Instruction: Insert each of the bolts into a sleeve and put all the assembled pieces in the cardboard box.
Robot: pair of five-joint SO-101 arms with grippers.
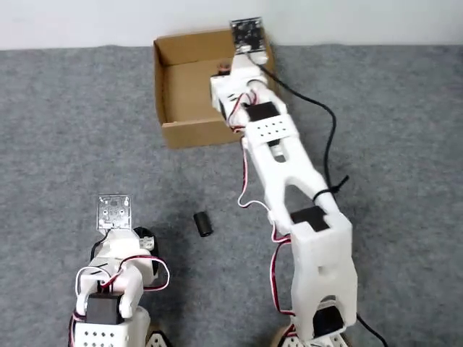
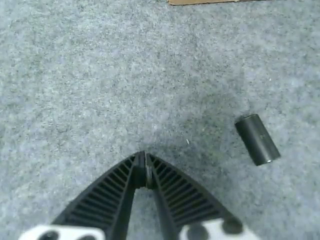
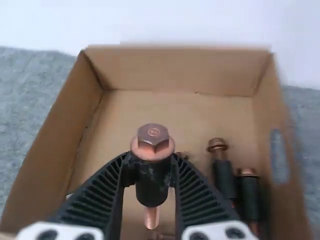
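Right arm (image 1: 289,173) is the big thing up front, stretched out to the far side with the right gripper (image 3: 150,165) over the box (image 3: 175,70). Its jaws are clamped on an assembled piece (image 3: 150,185), with the copper hex head up top and the shank poking out the bottom, hanging above the box floor. So I'd say we're at the drop-off step. The next move just needs those jaws to open, ideally low enough that the piece doesn't bounce. Two finished pieces (image 3: 220,172) already lie side by side on the floor, just right of the held one. On the near side, the left gripper (image 2: 145,167) is fully closed on nothing. One loose sleeve (image 2: 257,139) lies on the mat (image 1: 72,144) just right of it, not touching. That one probably comes next.
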